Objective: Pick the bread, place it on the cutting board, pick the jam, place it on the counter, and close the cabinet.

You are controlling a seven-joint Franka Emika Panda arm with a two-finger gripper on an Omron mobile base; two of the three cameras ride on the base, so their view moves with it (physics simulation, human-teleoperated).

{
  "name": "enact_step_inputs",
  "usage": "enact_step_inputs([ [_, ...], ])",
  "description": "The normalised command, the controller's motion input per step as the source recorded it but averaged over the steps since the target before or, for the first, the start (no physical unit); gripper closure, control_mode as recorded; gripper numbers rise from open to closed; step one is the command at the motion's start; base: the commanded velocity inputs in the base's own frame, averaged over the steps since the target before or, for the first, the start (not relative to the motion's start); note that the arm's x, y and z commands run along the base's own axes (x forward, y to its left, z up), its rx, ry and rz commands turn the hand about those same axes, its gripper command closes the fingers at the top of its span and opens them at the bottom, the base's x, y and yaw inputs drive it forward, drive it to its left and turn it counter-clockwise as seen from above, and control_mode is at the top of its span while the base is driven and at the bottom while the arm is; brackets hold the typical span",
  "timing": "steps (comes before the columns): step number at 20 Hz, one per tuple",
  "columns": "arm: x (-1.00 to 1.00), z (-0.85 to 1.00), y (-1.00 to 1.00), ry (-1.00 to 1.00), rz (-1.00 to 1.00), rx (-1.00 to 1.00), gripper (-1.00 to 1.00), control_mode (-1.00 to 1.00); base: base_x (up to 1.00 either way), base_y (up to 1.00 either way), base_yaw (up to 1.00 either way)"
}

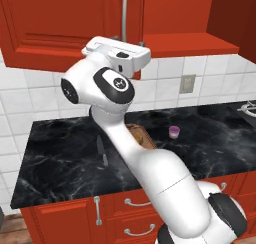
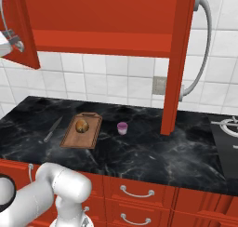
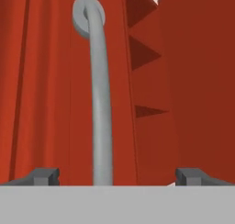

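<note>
Landmark: cutting board (image 2: pixel 82 130) on the black marble table (image 2: pixel 153 158).

Far left, up against left cabinet door (image 1: pixel 60 23): hand with pincer (image 3: pixel 117 175), fingertips wide apart, gripping nothing. Door's silver bar handle (image 3: pixel 98 90) dead centre between fingertips in hand view, long axis running straight away from pincer, top mount at far end. Right next to handle in left base view too. Touching or just short: cannot tell.

Left of board: grey knife (image 2: pixel 52 129), lying apart from it.

On board: bread (image 2: pixel 82 125), sitting mid-board toward handle-tab end. Bread step looks done.

Just right of board: jam (image 2: pixel 122 127), upright on table, clear of board. Jam step looks done.

Further right, above table: right cabinet door (image 2: pixel 179 54) swung out edge-on in right base view, own bar handle (image 2: pixel 204 44) facing right. Cabinet (image 2: pixel 102 16) open; left door also angled out.

Judgement: only closing left. Handle already bracketed by fingertips, so either clamp on bar or push door panel flat toward cabinet. Right door well apart from pincer; long reach over board for that one.
</note>
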Motion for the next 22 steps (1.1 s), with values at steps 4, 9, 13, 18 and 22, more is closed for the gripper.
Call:
enact_step_inputs([
  [4,0.65,0.00,-0.53,0.04,0.04,0.04,-1.00,-1.00,0.00,0.00,0.00],
  [9,0.58,0.00,-0.48,0.03,0.07,0.02,-1.00,-1.00,0.00,0.00,0.00],
  [13,0.51,0.00,-0.47,0.01,0.11,0.01,-1.00,-1.00,0.00,0.00,0.00],
  [18,0.50,-0.01,-0.40,0.01,0.13,0.00,-1.00,-1.00,0.00,0.00,0.00],
  [22,0.42,-0.07,-0.31,0.00,0.14,0.00,-1.00,-1.00,0.00,0.00,0.00],
])
